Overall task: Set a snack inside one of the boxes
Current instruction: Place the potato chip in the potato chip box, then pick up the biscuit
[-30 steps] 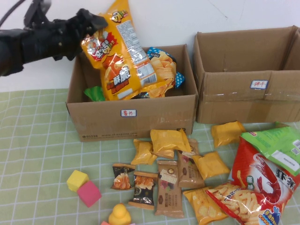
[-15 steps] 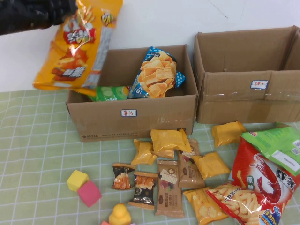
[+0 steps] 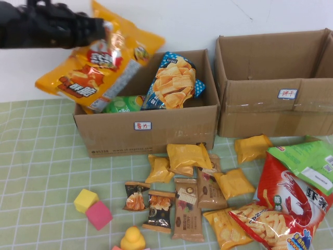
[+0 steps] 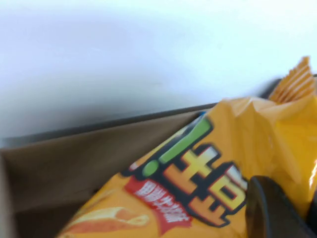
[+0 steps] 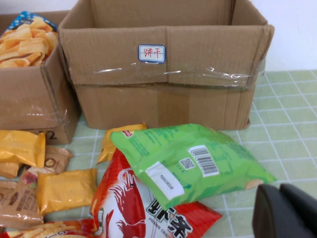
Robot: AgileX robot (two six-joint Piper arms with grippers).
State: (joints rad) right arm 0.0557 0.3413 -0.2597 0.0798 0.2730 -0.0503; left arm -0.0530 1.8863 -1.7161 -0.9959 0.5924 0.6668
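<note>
My left gripper [image 3: 99, 28] is at the top left, shut on the top of a large orange chip bag [image 3: 96, 65]. The bag hangs tilted over the left rear corner of the left box [image 3: 151, 133], partly outside its left wall. In the left wrist view the bag [image 4: 198, 188] fills the lower right of the frame, with a dark finger [image 4: 267, 208] pressed on it and the box wall behind. The right box [image 3: 270, 112] stands beside it; nothing shows in the part of its inside that I can see. My right gripper [image 5: 287, 210] is shut and empty, well above the table near a green bag [image 5: 188, 158].
The left box holds a blue-and-orange chip bag [image 3: 174, 80] and a green bag [image 3: 122, 104]. Several small snack packs [image 3: 187, 172] lie in front of the boxes. A red shrimp-chip bag [image 3: 286, 208] lies at the front right. Yellow and pink blocks [image 3: 93, 208] and a yellow duck [image 3: 132, 239] sit at the front left.
The orange bag swung from over the box out to the left, then back right. It now hangs tilted over the box's left rear corner. The left arm rose and stretched out level.
</note>
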